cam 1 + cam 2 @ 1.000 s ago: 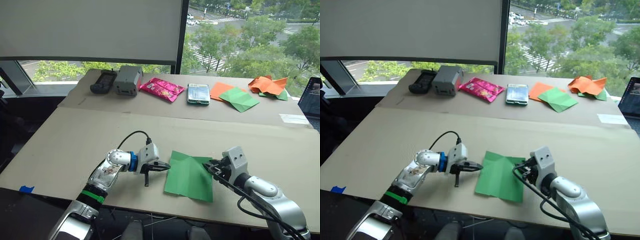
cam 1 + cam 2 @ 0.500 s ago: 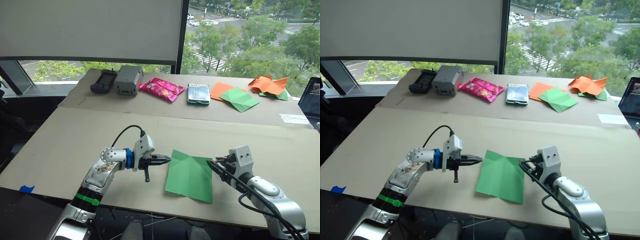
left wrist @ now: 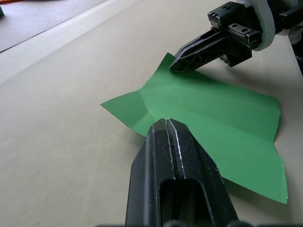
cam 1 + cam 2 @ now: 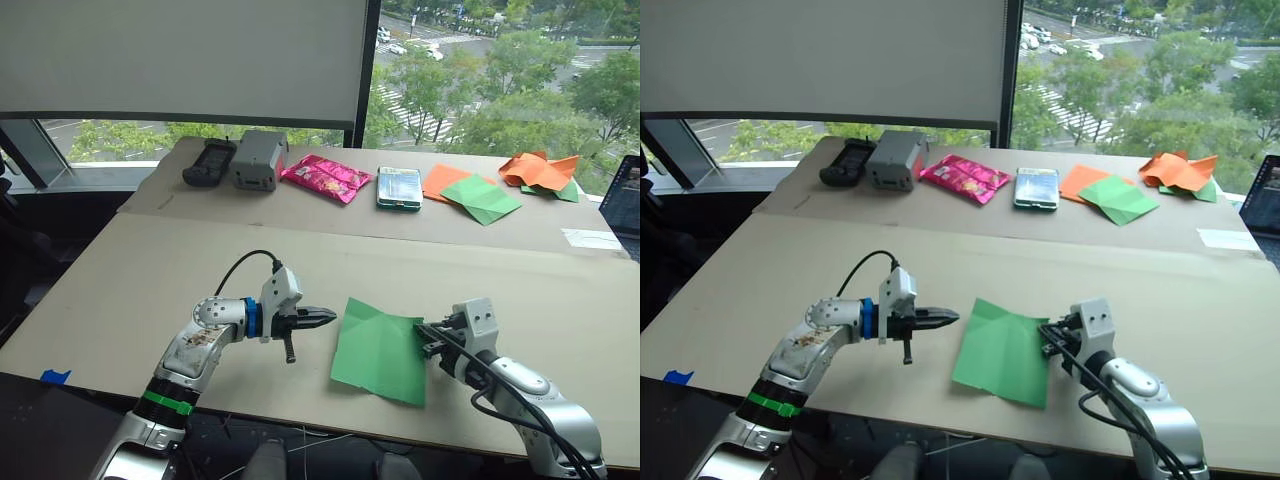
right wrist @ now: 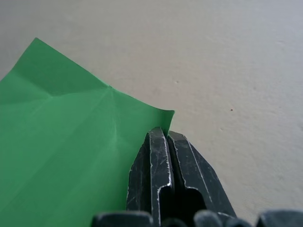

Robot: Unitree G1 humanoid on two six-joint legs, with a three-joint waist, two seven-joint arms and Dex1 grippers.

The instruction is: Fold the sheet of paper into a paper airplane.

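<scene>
The thin bright green rectangular sheet of paper (image 4: 380, 348) lies nearly flat on the brown cardboard-covered table (image 4: 150, 270), near the front edge, between the two arms. Creases are visible and the far corners lift a little. No airplane shape yet; I judge the folding as barely started.

Key relation: the sheet's long axis runs roughly front-to-back, so each gripper faces a long edge. The right gripper (image 4: 427, 338) is nearer, tips at the sheet's far right corner. The left gripper (image 4: 325, 318) points at the far left corner from just beside it, with bare table between.

States:
- Right: fingers pressed together. In the right wrist view the paper's corner edge sits right at the tips (image 5: 164, 137). Looks like a pinch on the corner, but it could only be touching; I can't confirm.
- Left: fingers together, holding nothing.

View differences: the head views give the layout and which arm is closer. The left wrist view shows the creases meeting at the far edge, the raised corners, and the right gripper's tips on the far corner (image 3: 176, 65). The right wrist view gives the tip-to-edge contact up close.

Next move probably needs the left gripper to pin or lift its side.
</scene>
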